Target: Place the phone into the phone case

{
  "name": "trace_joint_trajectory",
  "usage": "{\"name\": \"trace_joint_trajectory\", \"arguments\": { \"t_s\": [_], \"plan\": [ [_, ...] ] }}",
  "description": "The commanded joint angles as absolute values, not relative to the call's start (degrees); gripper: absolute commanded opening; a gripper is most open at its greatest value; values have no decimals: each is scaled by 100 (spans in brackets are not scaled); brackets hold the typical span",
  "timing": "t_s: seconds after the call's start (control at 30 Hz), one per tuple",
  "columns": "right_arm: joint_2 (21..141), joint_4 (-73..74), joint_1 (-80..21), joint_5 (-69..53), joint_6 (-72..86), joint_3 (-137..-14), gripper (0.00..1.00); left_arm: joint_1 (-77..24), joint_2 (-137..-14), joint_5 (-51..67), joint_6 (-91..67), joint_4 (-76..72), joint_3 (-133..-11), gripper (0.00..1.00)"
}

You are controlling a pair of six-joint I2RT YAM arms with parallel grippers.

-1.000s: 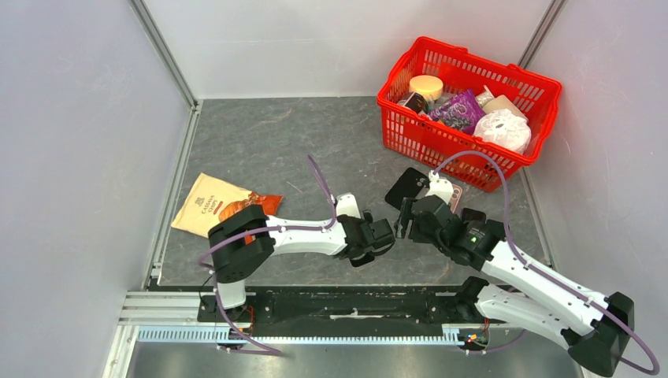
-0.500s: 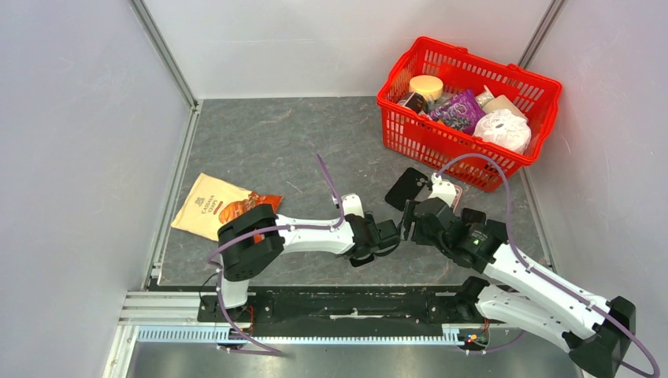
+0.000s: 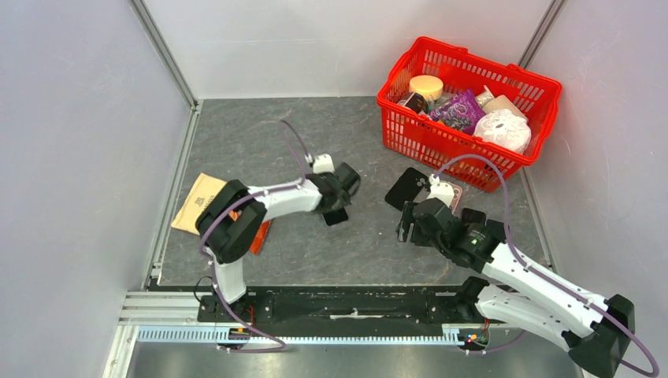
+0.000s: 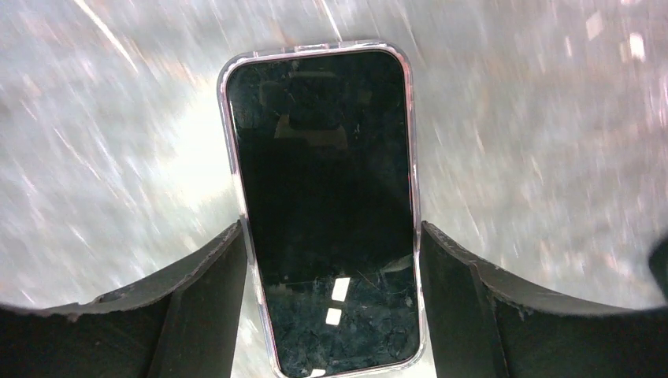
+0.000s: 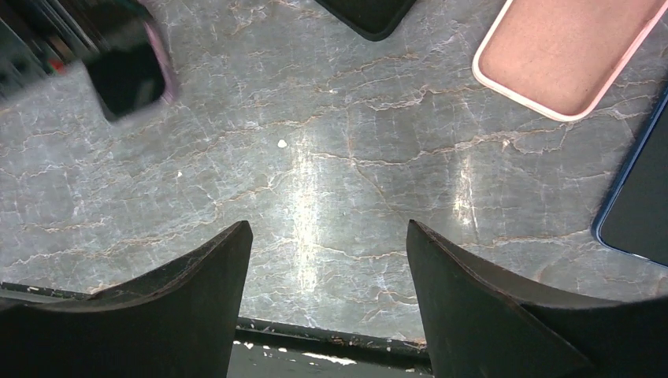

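A black-screened phone (image 4: 323, 197) with a pale pinkish rim lies lengthwise between my left gripper's (image 4: 332, 228) fingers, which press on both its long edges. The floor behind it is blurred with motion. From above, this phone (image 3: 335, 215) hangs under the left gripper (image 3: 337, 201) left of the table's middle. An empty pink phone case (image 5: 567, 55) lies open side up at the top right of the right wrist view, with a black case (image 5: 366, 16) beside it. My right gripper (image 5: 327, 228) is open over bare table. From above it (image 3: 406, 223) sits just near of the black case (image 3: 406, 187).
A red basket (image 3: 465, 55) full of groceries stands at the back right. A chips bag (image 3: 201, 201) lies at the left, partly under the left arm. A blue-edged phone (image 5: 638, 205) lies at the right wrist view's right edge. Side walls enclose the table.
My left arm has swung from the near middle of the table up and to the left, carrying the phone, its jaws narrowed onto it. The right arm has barely moved.
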State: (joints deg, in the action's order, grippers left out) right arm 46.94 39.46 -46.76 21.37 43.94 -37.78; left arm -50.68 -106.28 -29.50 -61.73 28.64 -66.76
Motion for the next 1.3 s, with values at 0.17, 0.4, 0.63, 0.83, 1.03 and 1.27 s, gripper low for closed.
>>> {"name": "trace_joint_trajectory", "arguments": {
  "t_s": [0.17,0.4,0.63,0.83,1.03,1.27],
  "plan": [
    [5128,3491,-4676,2118,4329,-3850,80,-3196,-11140,-1873,-2566,1762,-7923,58],
    [5188,3454,-4623,2074,4302,-3816,80,-2879,-11873,-1040,-1430,2153,-8840,68],
    [5001,3549,-4562,2026,4303,-3700,87,-2861,-11911,-1034,-1357,2089,-8614,85],
    [4890,3702,-4544,2066,4269,-3760,100,-2855,-11539,-1318,-1395,1968,-8485,90],
    [4729,3967,-4506,2277,4276,-3924,99,-2862,-10957,-1473,-1496,1738,-8327,91],
    [4590,4570,-4332,2948,4364,-4301,99,-3470,-10800,-1014,-1810,1632,-8398,85]
  ]
}}
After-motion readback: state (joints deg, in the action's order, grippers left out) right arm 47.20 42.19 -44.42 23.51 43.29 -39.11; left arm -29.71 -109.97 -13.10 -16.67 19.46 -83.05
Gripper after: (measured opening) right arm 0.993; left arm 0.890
